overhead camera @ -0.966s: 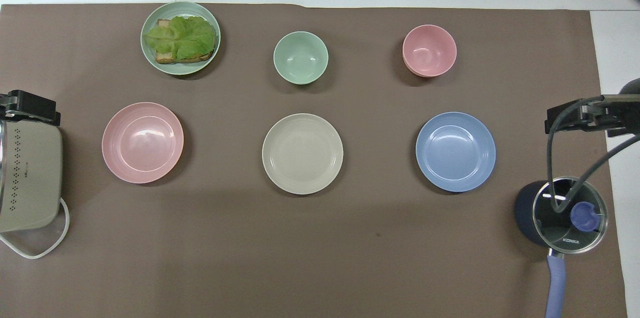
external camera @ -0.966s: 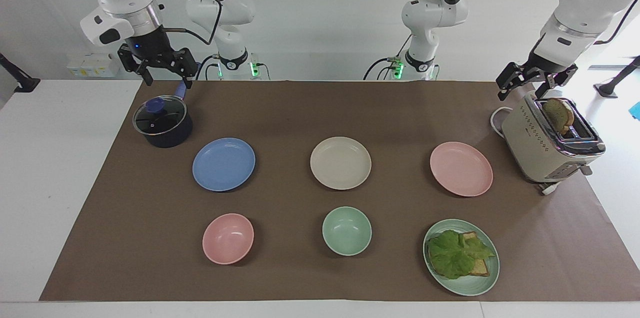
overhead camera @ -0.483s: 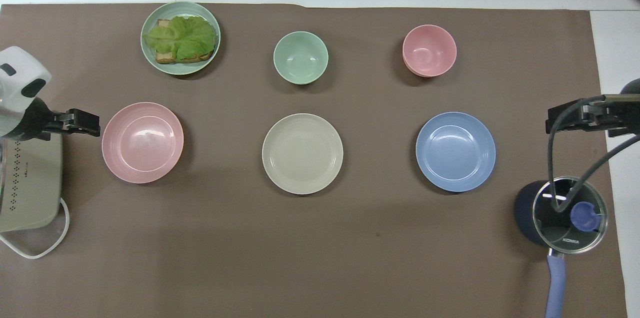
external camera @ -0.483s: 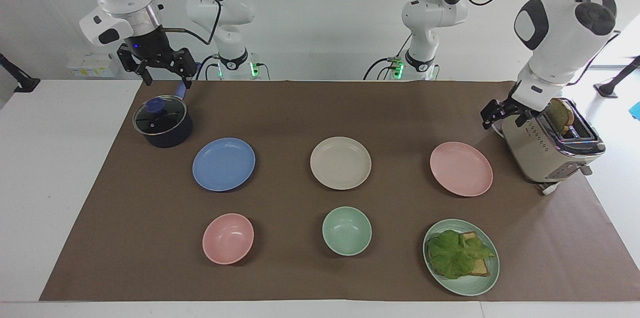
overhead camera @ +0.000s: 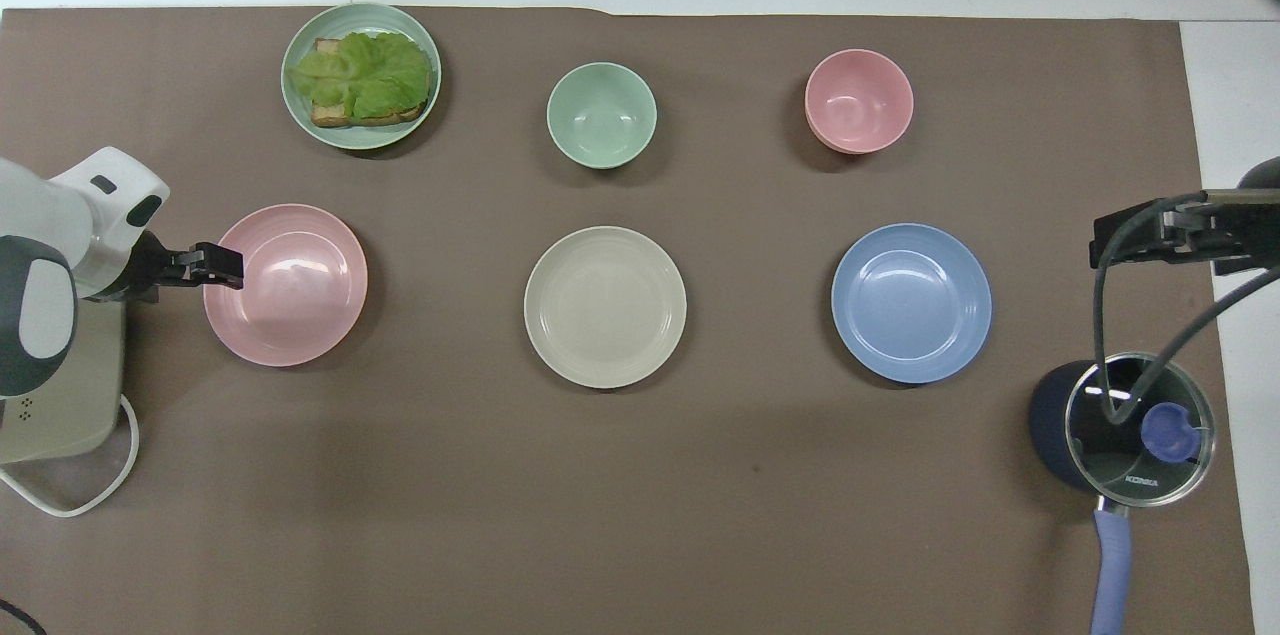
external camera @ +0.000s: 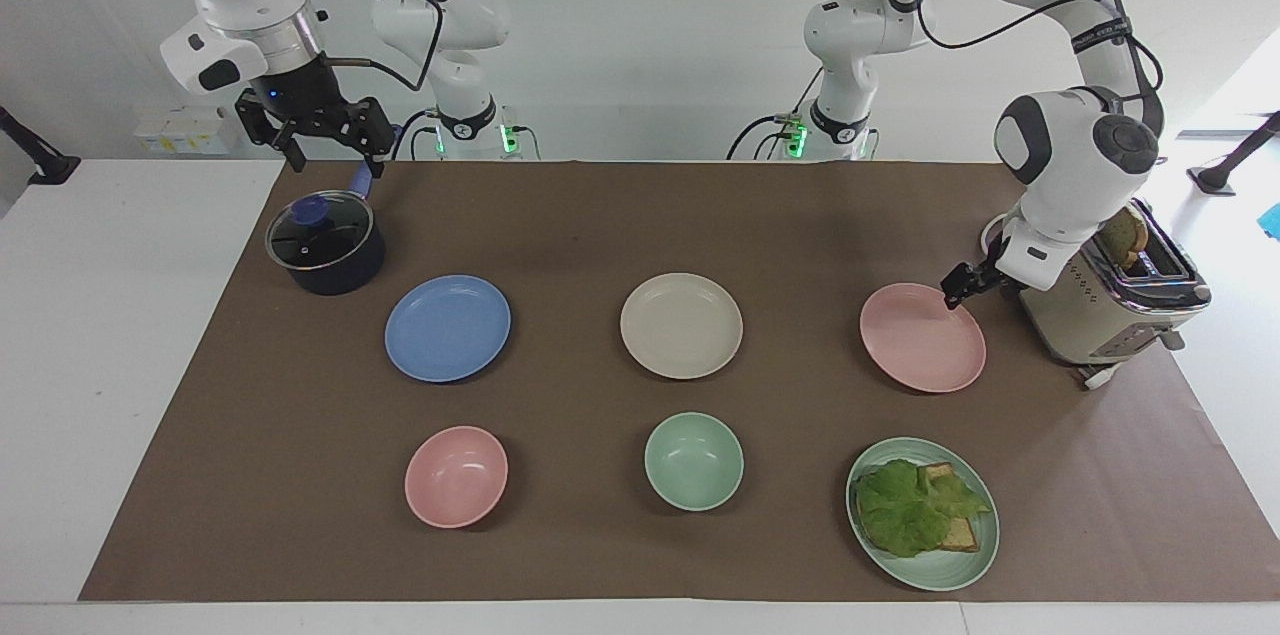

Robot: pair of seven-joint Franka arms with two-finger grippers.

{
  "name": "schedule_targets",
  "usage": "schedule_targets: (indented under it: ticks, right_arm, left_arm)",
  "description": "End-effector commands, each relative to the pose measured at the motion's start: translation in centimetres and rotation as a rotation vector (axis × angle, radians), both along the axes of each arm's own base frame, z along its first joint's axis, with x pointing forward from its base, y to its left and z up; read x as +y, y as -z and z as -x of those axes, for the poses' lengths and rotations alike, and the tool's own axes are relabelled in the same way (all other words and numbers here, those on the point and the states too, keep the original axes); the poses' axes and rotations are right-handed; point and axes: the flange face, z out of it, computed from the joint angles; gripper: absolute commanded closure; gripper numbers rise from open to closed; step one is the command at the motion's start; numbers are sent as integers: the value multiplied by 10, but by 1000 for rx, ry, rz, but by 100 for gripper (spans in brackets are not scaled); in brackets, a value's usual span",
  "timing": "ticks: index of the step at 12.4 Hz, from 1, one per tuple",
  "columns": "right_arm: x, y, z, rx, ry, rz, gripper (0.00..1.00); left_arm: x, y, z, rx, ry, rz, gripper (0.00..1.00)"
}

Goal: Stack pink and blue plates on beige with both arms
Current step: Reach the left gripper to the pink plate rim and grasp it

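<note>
Three plates lie in a row across the brown mat: the blue plate [external camera: 447,327] [overhead camera: 911,302], the beige plate [external camera: 681,325] [overhead camera: 605,306] in the middle, and the pink plate [external camera: 920,340] [overhead camera: 290,290]. My left gripper [external camera: 955,295] [overhead camera: 215,265] is still well above the pink plate's rim on the toaster side, open; it does not touch the rim. The plate lies flat. My right gripper [external camera: 337,163] [overhead camera: 1150,233] hangs open above the pot, holding nothing.
A dark pot with a glass lid [external camera: 325,245] stands at the right arm's end. A beige toaster [external camera: 1105,300] with bread in it stands at the left arm's end. Farther from the robots are a pink bowl [external camera: 456,476], a green bowl [external camera: 693,461] and a green plate [external camera: 930,577] holding lettuce on toast.
My left arm has swung down from above the toaster and is bringing its gripper down toward the pink plate's rim. The right arm has stayed put, and no plate has moved.
</note>
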Motion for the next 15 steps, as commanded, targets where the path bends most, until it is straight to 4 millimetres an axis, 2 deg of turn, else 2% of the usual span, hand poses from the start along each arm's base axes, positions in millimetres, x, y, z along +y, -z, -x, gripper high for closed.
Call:
schedule_targets:
  ticks: [1, 2, 5, 6, 7, 8, 9, 10, 12, 13, 15]
  right_arm:
    - [-5, 0, 7, -7, -19, -21, 0]
    - [-5, 0, 6, -8, -20, -21, 0]
    - [-5, 0, 7, -8, -19, -21, 0]
    - [-5, 0, 7, -8, -20, -21, 0]
    - [-5, -1, 7, -8, -19, -21, 0]
    - [-5, 0, 7, -7, -19, -21, 0]
    - [-5, 0, 7, -7, -17, -21, 0]
    - [-5, 0, 7, -8, -20, -21, 0]
    - [-4, 0, 7, -8, -20, -23, 0]
    - [-5, 0, 7, -8, -19, -21, 0]
    - [-5, 1, 7, -5, -19, -21, 0]
  left_arm:
    - [11, 28, 9, 14, -74, 8, 0]
    - [10, 41, 12, -3, -126, 5, 0]
    - [7, 60, 23, 17, -203, 0, 0]
    - [7, 60, 25, 27, -201, 0, 23]
    - [8, 61, 26, 30, -203, -1, 57]
    - [10, 60, 26, 30, -204, -1, 80]
    - [16, 61, 27, 36, -214, 0, 94]
    - [19, 60, 29, 48, -215, 0, 100]
    - [17, 56, 27, 74, -213, 1, 100]
    - [16, 47, 24, 81, -216, 9, 100]
    - [11, 15, 14, 120, -233, 47, 100]
